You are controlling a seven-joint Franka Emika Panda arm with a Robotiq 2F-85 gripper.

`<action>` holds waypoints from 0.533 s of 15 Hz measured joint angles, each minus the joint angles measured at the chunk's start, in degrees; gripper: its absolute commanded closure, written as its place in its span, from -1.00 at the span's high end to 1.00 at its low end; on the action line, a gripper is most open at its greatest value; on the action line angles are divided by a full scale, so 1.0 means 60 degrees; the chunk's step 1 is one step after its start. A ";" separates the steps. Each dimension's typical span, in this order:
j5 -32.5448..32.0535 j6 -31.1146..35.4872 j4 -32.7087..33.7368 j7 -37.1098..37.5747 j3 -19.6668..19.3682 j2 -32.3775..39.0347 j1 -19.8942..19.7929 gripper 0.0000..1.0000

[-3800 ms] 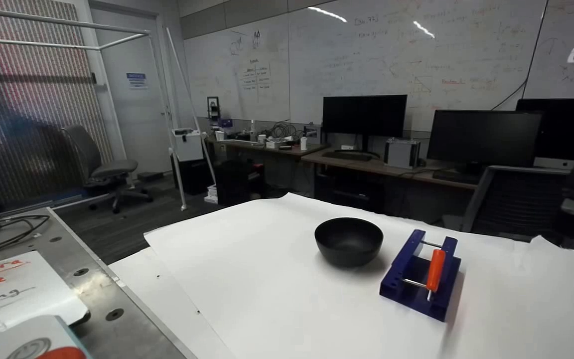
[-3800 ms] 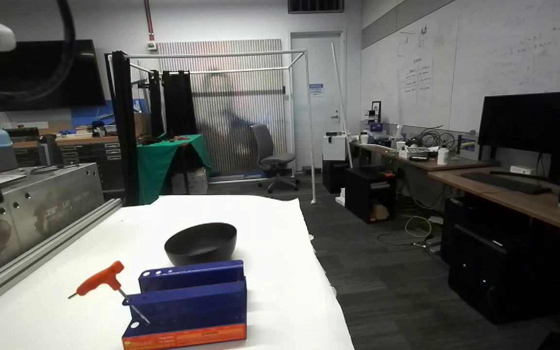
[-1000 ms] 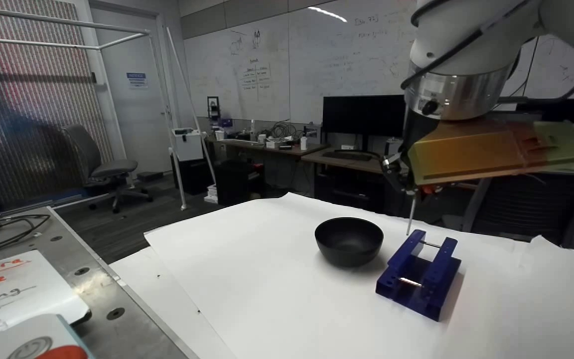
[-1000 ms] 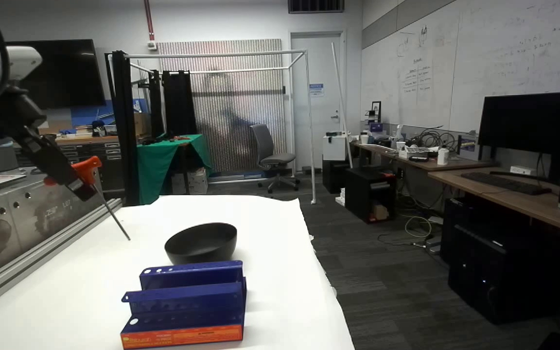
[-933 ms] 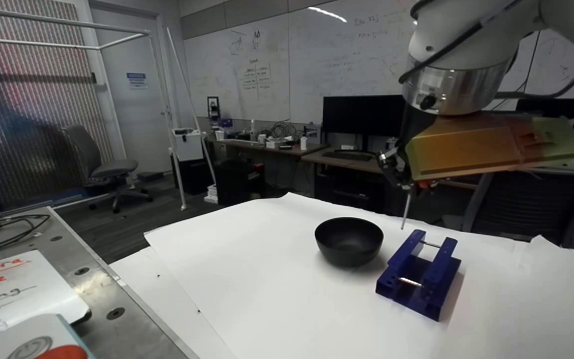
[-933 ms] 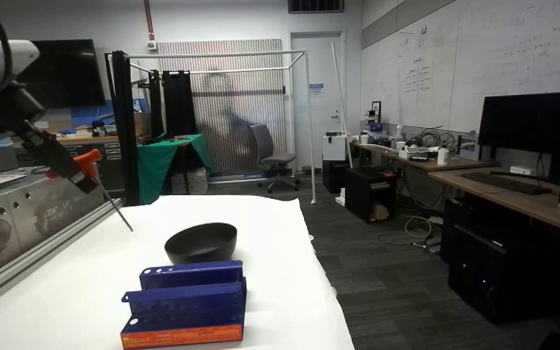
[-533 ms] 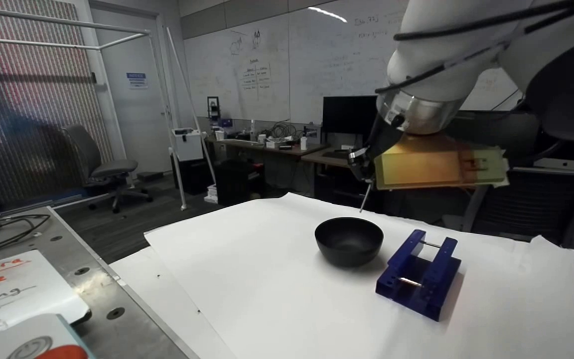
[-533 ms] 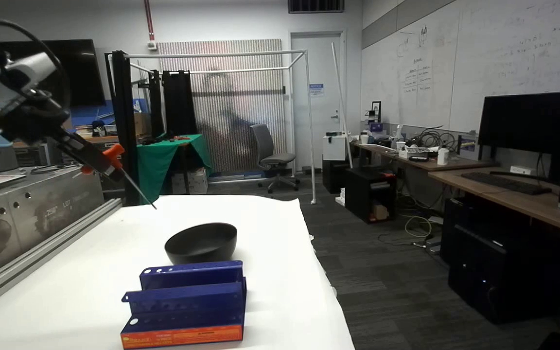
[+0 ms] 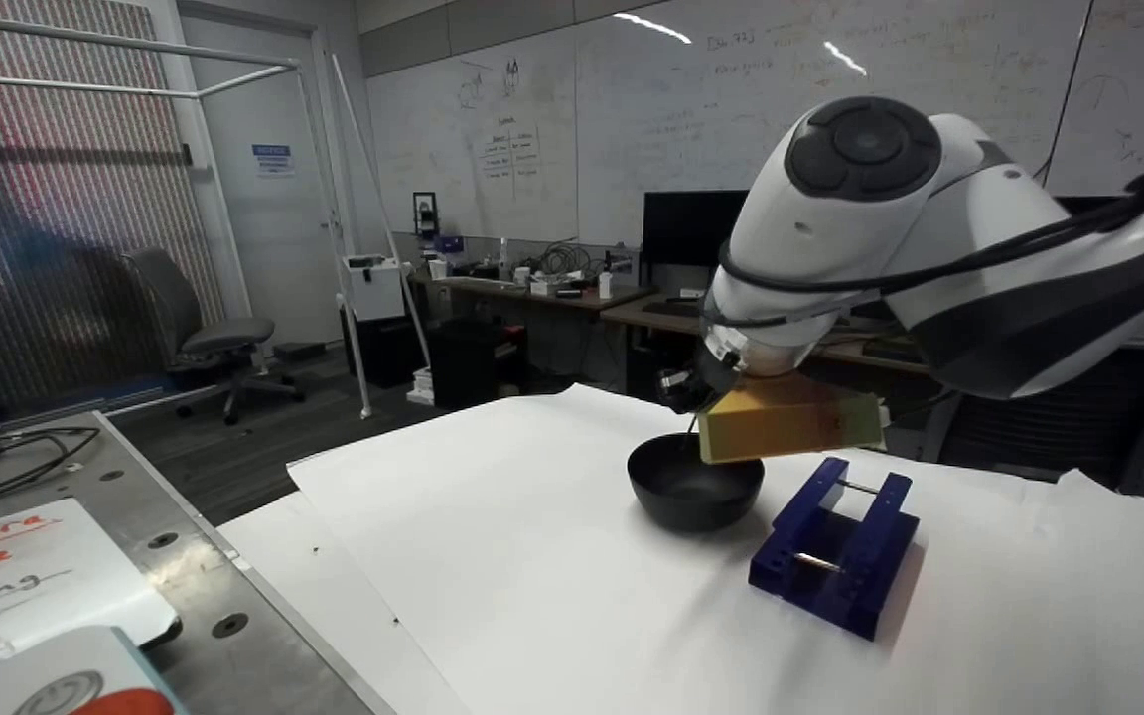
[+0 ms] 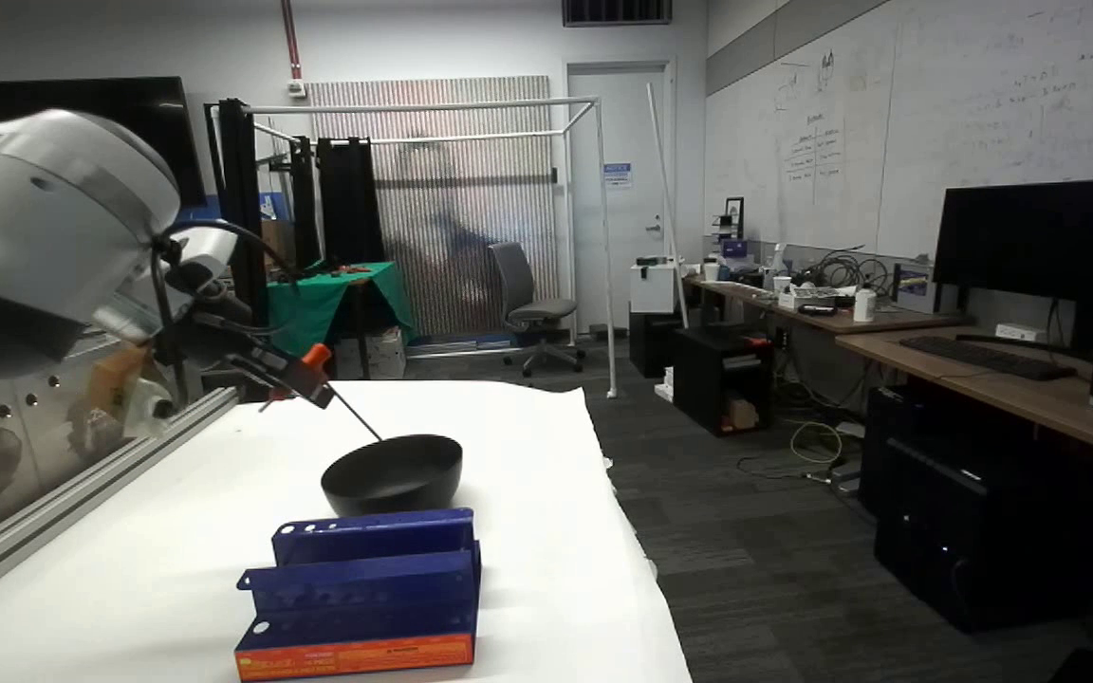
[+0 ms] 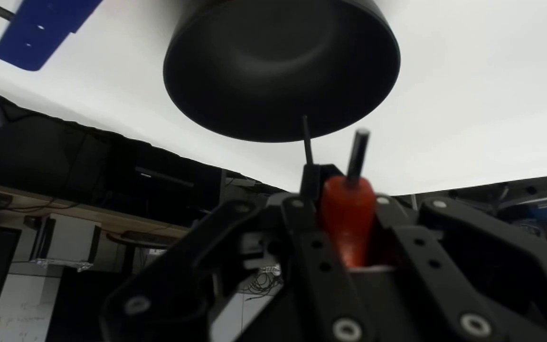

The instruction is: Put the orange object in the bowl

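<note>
The orange object, a T-handled tool (image 11: 348,213) with a thin metal shaft, is clamped by its handle in my gripper (image 11: 347,190). In an exterior view its orange handle (image 10: 317,356) pokes out on both sides of the dark fingers (image 10: 309,384). The shaft (image 10: 355,412) slants down to the far rim of the round black bowl (image 10: 393,482); whether it touches is unclear. From the wrist, the shaft's tip overlaps the bowl's inside (image 11: 273,90) near the rim. In an exterior view the bowl (image 9: 693,501) sits below the gripper, and the orange handle is hidden there.
A dark blue slotted block (image 9: 820,566) stands close beside the bowl on the white sheet (image 9: 532,596). A tan-yellow boxy part (image 9: 790,417) juts from the wrist above the bowl's edge and the block. A metal bench (image 9: 224,586) borders the sheet.
The arm has carried the orange object away from above the blue block toward the bowl and lowered it. The bowl stays put. Several seconds ago the object rested in the block.
</note>
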 measured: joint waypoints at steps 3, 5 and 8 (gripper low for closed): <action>-0.0999 0.0042 0.0343 0.0538 -0.0290 0.0807 0.0005 -0.85; -0.1295 0.0042 0.0545 0.0663 -0.0432 0.1275 0.0006 -0.83; -0.1335 0.0064 0.0791 0.0670 -0.0548 0.1801 0.0006 -0.37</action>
